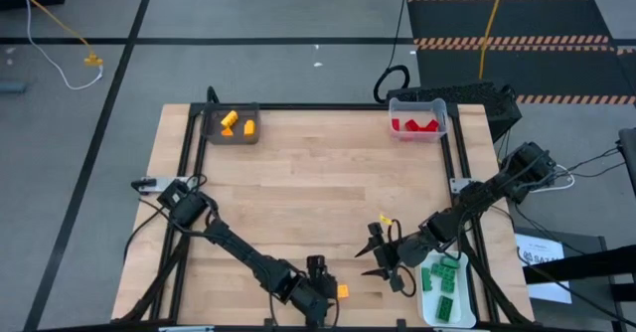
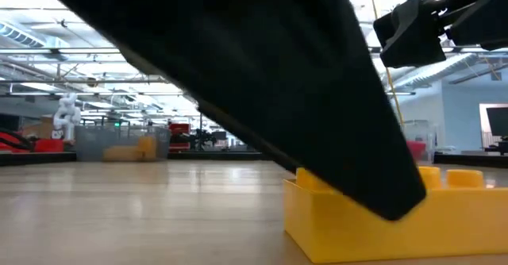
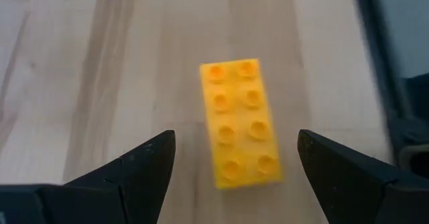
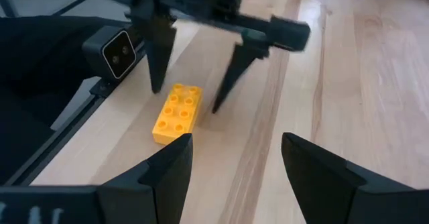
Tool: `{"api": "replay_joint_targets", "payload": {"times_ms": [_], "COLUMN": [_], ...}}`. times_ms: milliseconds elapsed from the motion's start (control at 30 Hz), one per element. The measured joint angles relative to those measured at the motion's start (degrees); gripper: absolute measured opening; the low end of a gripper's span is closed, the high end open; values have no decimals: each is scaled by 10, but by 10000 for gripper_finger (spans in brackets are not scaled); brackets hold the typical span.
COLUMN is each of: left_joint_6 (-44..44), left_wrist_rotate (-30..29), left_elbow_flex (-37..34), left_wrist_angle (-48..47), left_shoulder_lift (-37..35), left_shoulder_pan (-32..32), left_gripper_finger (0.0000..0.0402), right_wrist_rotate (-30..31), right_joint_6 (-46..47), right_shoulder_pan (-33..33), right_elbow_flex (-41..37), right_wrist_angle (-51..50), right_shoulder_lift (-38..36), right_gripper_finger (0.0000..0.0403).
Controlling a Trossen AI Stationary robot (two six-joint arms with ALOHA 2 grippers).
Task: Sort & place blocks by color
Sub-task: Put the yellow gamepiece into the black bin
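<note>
A yellow-orange block [image 3: 240, 123] lies flat on the wooden table, studs up, near the front edge [image 1: 342, 291]. My left gripper [image 3: 234, 177] is open and slants down over it, with one finger on each long side and neither touching; the right wrist view shows both fingertips beside the block [image 4: 177, 112]. In the low view the block [image 2: 444, 217] sits partly behind a dark finger. My right gripper [image 1: 376, 255] hangs open and empty just to the block's right, pointing at it.
A dark tray [image 1: 212, 133] with orange blocks stands at the far left. A clear tray [image 1: 417, 103] with red blocks stands at the far right. A white tray [image 1: 429, 307] with green blocks sits at the near right, beside my right arm.
</note>
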Motion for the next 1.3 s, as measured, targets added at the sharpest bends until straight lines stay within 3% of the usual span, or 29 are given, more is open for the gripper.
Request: {"api": "replay_joint_targets", "payload": {"times_ms": [333,467,633,800,933,1133,1300], "left_joint_6": [-31,-45,-39,-28,-25,-23,-20], "left_wrist_rotate": [-16,-32,-37,-38,-51,-133,-184], "left_elbow_flex": [0,2,1,0,-1,-1,-1], "left_wrist_angle": [6,-18,-34,-68,-133,-261,-368], "left_shoulder_lift": [19,20,15,3,-19,-94,-178], "left_shoulder_pan": [6,7,15,29,46,93,142], "left_gripper_finger": [304,248,138,140,140,140,140], "right_wrist_rotate": [1,2,2,5,63,134,140], "right_joint_6": [0,-1,-5,-38,-102,-211,-236], "right_shoulder_pan": [0,0,0,-1,-5,-20,-29], "right_elbow_flex": [0,0,0,0,0,0,0], "right_wrist_angle": [8,10,17,21,31,69,101], "right_shoulder_lift": [0,0,0,-21,-66,-151,-204], "right_gripper_finger": [219,219,219,219,219,219,219]}}
